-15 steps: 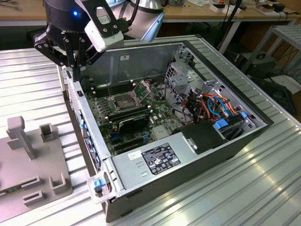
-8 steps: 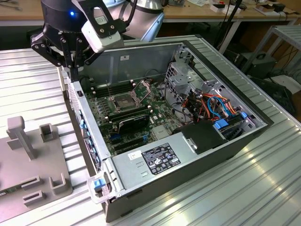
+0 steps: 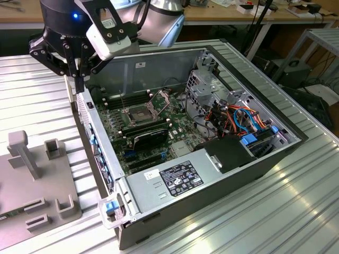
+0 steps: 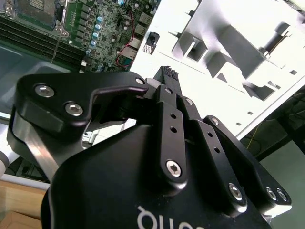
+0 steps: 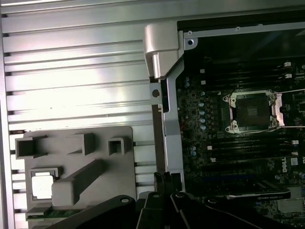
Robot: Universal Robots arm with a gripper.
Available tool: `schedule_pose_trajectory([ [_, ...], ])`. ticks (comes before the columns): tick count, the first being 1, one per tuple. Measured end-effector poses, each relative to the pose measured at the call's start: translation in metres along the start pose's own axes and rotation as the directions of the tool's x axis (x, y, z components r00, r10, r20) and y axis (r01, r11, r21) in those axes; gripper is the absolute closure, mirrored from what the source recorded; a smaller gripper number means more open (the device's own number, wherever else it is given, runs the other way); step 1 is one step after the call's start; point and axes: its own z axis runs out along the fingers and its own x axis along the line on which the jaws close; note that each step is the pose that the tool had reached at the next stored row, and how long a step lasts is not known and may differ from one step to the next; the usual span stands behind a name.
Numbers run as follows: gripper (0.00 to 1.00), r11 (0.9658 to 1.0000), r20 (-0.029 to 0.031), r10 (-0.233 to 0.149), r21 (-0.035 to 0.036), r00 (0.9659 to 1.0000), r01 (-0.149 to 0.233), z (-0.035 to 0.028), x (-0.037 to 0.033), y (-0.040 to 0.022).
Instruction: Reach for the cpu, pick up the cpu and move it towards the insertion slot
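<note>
Gripper (image 3: 78, 78): your fingers are pinched close together and hold nothing, up over the case (image 3: 159, 66) edge.
Cpu (image 5: 42, 185): lies flat in a pocket of the gray holder (image 5: 119, 176), so it can't slide.
Insertion slot (image 5: 251, 112): lid up, open.

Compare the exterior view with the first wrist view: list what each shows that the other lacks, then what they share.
Exterior view adds: the drive cage and the coloured cables at the far side of the case. First wrist view adds: the cpu, seated in a pocket of the grey fixture. Shared: the insertion slot, its retention plate raised, the grey fixture, and the end effector, which holds nothing.
</note>
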Motion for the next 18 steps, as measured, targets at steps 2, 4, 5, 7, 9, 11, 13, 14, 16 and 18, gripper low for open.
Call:
schedule_pose_trajectory([
  [2,0.89,1.0,-0.0005,0.0,0.0,1.0,0.0,0.0002,0.0011,-0.0001],
  [4,0.89,1.0,-0.0015,0.0,0.0001,1.0,0.0,0.0004,0.0028,-0.0002],
  [5,0.89,1.0,-0.0024,0.0,0.0002,1.0,0.0,0.0006,0.004,-0.0003],
  [7,0.89,1.0,-0.0031,0.0,0.0003,1.0,0.0,0.0008,0.0057,-0.0005],
  [9,0.89,1.0,-0.0033,0.0,0.0003,1.0,0.0,0.001,0.0084,-0.0007],
  [11,0.89,1.0,-0.0035,0.0,0.0003,1.0,0.0,0.0012,0.0107,-0.0009],
  [13,0.89,1.0,-0.0038,0.0,0.0002,1.0,0.0,0.0014,0.0122,-0.001],
  [14,0.89,1.0,-0.0041,0.0,0.0003,1.0,0.0,0.0014,0.0129,-0.001],
  [16,0.89,1.0,-0.0045,0.0,0.0003,1.0,0.0,0.0015,0.0144,-0.0012],
  [18,0.89,1.0,-0.0048,0.0,0.0004,1.0,0.0,0.0017,0.0157,-0.0013],
])
